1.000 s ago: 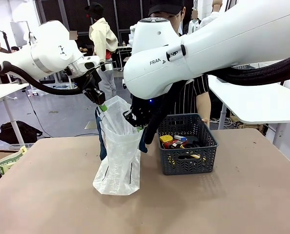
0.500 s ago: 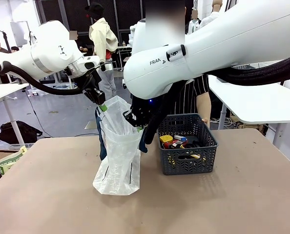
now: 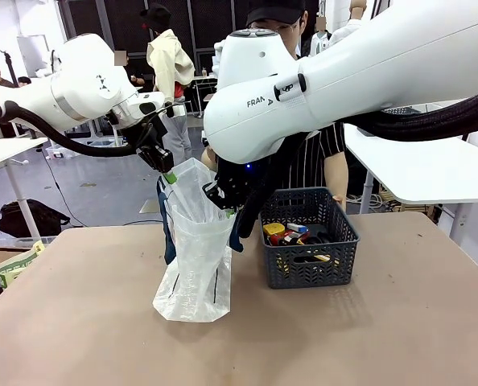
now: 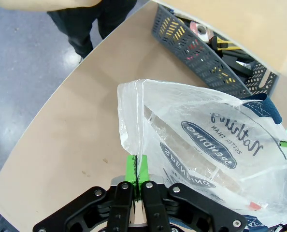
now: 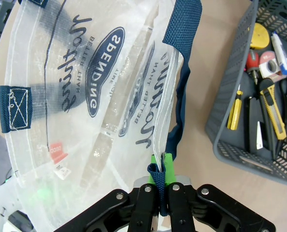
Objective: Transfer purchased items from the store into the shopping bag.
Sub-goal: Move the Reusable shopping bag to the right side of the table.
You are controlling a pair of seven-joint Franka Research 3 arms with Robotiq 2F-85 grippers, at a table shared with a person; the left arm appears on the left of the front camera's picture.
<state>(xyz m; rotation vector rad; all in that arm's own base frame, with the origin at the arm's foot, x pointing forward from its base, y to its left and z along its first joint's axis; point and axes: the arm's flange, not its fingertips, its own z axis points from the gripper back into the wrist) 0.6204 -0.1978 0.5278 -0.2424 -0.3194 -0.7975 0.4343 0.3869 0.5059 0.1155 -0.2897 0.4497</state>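
The shopping bag [image 3: 195,257], translucent white with navy straps, stands on the table, held open at its mouth from both sides. My left gripper [image 3: 168,175] is shut on its left rim, with green pads pinching the plastic edge [image 4: 136,168]. My right gripper [image 3: 228,211] is shut on the right rim at a navy strap [image 5: 161,169]. The bag [image 5: 85,96] looks nearly empty inside. Just right of it sits the store [image 3: 307,241], a dark grey lattice basket [image 5: 230,111]. It holds the purchased items [image 3: 291,234], among them yellow and red pieces [image 5: 259,48].
A person in a striped shirt [image 3: 311,157] stands behind the basket at the far edge. The brown table [image 3: 368,338] stretches bare in front and to the right. My right arm's large white body [image 3: 335,80] hangs over the basket and bag.
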